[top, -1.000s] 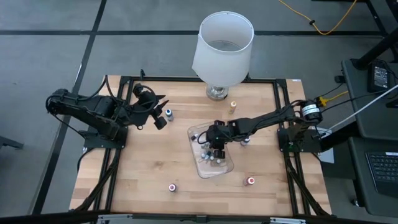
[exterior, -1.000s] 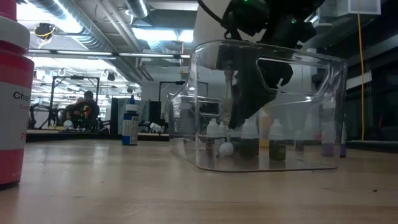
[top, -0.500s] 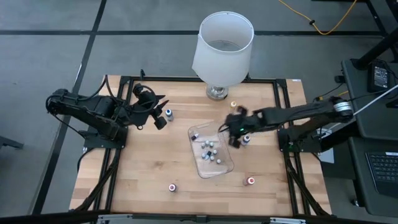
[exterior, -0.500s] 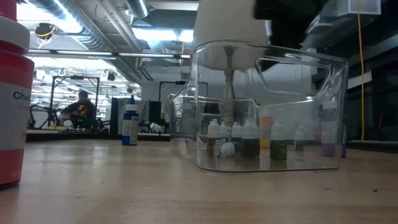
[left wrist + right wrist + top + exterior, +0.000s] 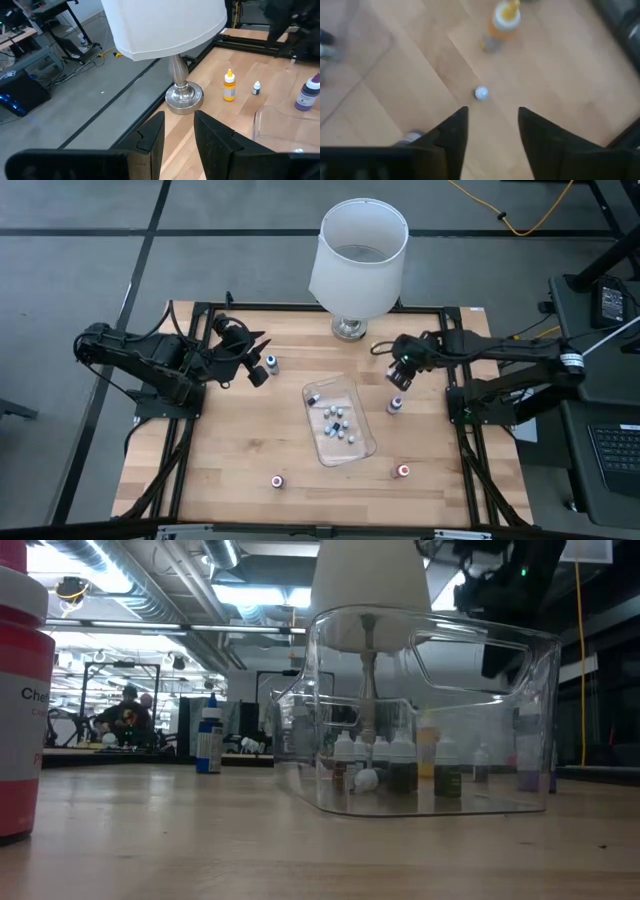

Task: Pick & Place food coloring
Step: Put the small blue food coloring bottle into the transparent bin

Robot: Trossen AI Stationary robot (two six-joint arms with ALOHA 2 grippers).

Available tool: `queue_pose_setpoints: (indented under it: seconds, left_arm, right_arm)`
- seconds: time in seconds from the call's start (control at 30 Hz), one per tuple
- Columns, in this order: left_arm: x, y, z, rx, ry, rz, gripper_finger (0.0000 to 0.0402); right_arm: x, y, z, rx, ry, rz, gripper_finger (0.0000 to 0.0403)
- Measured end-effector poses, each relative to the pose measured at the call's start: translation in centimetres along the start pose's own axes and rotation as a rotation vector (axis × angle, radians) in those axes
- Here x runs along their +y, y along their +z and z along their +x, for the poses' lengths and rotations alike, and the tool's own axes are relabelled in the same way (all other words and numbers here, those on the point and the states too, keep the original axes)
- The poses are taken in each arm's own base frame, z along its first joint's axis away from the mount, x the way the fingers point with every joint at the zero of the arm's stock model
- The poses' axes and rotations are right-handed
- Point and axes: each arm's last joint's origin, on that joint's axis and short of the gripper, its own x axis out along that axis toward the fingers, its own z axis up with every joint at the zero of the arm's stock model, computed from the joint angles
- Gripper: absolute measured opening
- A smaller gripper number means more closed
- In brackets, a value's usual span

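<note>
Worktop (image 5: 230, 450): wooden, black-framed.

Clear plastic tray (image 5: 361, 445): near worktop centre; several food coloring bottles (image 5: 337, 422) stand inside, one lying on its side in the low view.

Loose bottles: blue-capped bottle (image 5: 271, 363) toward the left edge; orange-yellow bottle (image 5: 229, 86) near the lamp base; purple bottle (image 5: 395, 405) just right of the tray; two red-capped bottles (image 5: 404, 471) near the front edge.

Lamp (image 5: 358, 258): white shade, back edge.

Right claw (image 5: 402, 363): empty, fingers apart, above the worktop near the back right corner, over a tiny white-capped bottle (image 5: 481, 93).

Left claw (image 5: 256, 358): empty, fingers apart, at the left edge.
</note>
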Motion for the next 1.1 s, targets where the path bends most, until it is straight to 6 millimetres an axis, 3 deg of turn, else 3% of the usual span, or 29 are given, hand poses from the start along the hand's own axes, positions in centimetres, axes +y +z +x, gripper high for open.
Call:
queue_pose_setpoints:
  seconds: [0.2,0.33,0.83,1.1]
  left_arm:
    - [0.0,0.0,0.0,0.0,0.002,-0.022,0.01]
    - [0.1,0.0,0.1,0.001,0.005,-0.047,0.01]
    - [0.1,0.0,0.1,0.001,0.004,-0.099,0.01]
    - [0.1,0.0,0.1,0.001,0.005,-0.098,0.01]
  right_arm:
    - [-1.5,-0.7,3.8,0.096,0.076,0.104,0.0248]
    - [-2.3,-0.7,6.0,0.111,0.085,0.15,0.0271]
    - [-2.0,0.1,12.3,0.256,0.046,0.08,0.0274]
    - [-1.8,0.0,13.2,0.281,0.042,0.053,0.0254]
